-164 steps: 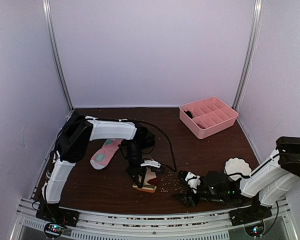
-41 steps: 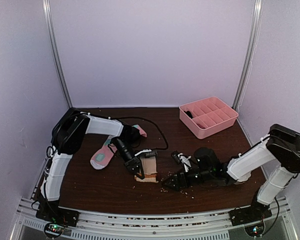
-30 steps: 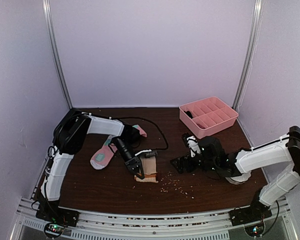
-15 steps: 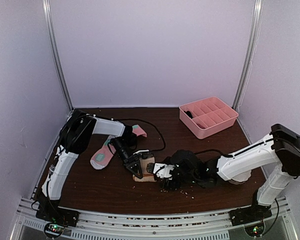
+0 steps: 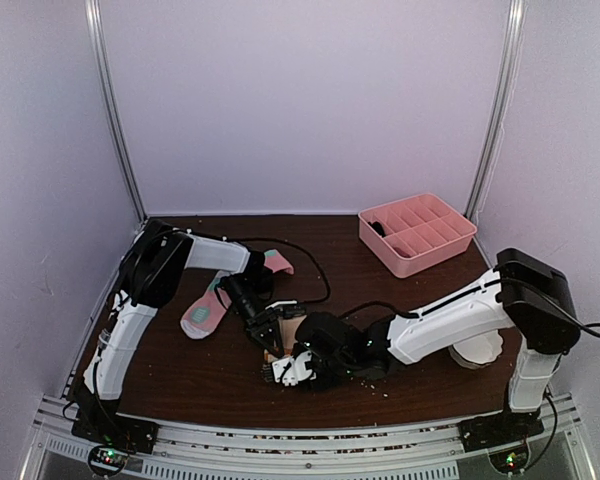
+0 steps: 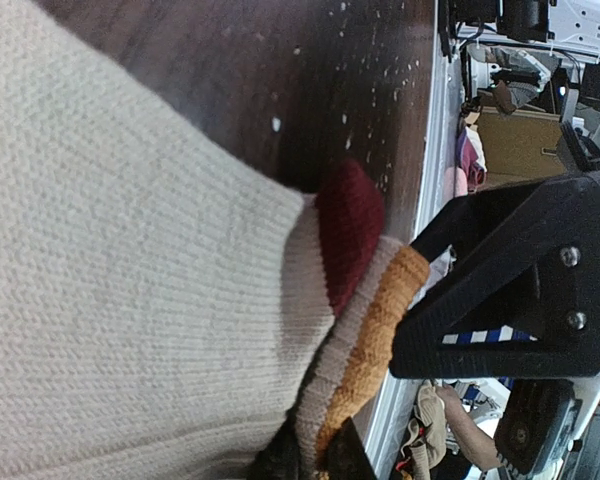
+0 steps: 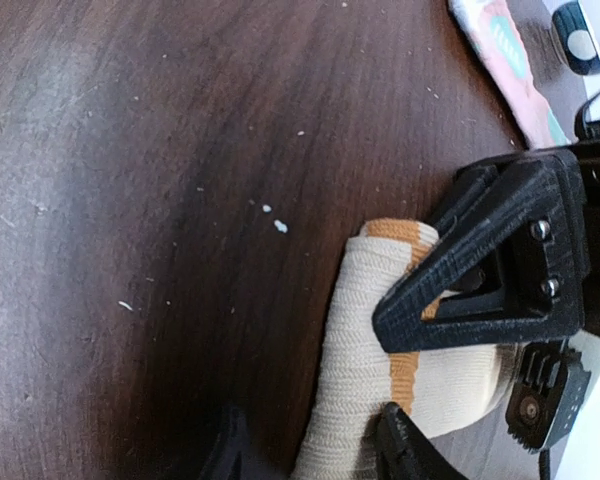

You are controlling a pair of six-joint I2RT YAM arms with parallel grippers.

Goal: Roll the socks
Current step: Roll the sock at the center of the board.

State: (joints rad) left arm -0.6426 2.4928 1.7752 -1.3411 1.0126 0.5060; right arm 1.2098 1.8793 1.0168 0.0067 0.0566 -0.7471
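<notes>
Dark wood desk [image 5: 180, 375] carried everything. The left arm [image 5: 215, 256] reached in from the left and the right arm [image 5: 445, 322] stretched low across to meet it near the front middle. Pink divided tray [image 5: 420, 262] sat at the back right, well apart. Pink sock [image 5: 208, 310] lay flat just beside the left arm, untouched. Beige sock [image 7: 360, 360] lay bunched on the desk between the two pincers, partly folded or rolled by the look. Step in hand, as I judged it, was taking a second grip on the beige sock so it could be rolled. To do that well, the right side should bite the full thickness of the loose end, low to the desk without scraping. It should then turn that end toward the pinned cuff with the fabric taut, for a tight roll. Left pincer [image 6: 312, 458] was clenched on the sock's striped cuff edge, anchoring it. Right pincer [image 7: 315, 452] stood roughly half open, straddling the sock's end. One finger looked to touch the fabric and the other seemed just clear, though the frame edge cut both off, so not a grip yet. Pale crumbs [image 7: 280, 226] dotted the desk nearby.
</notes>
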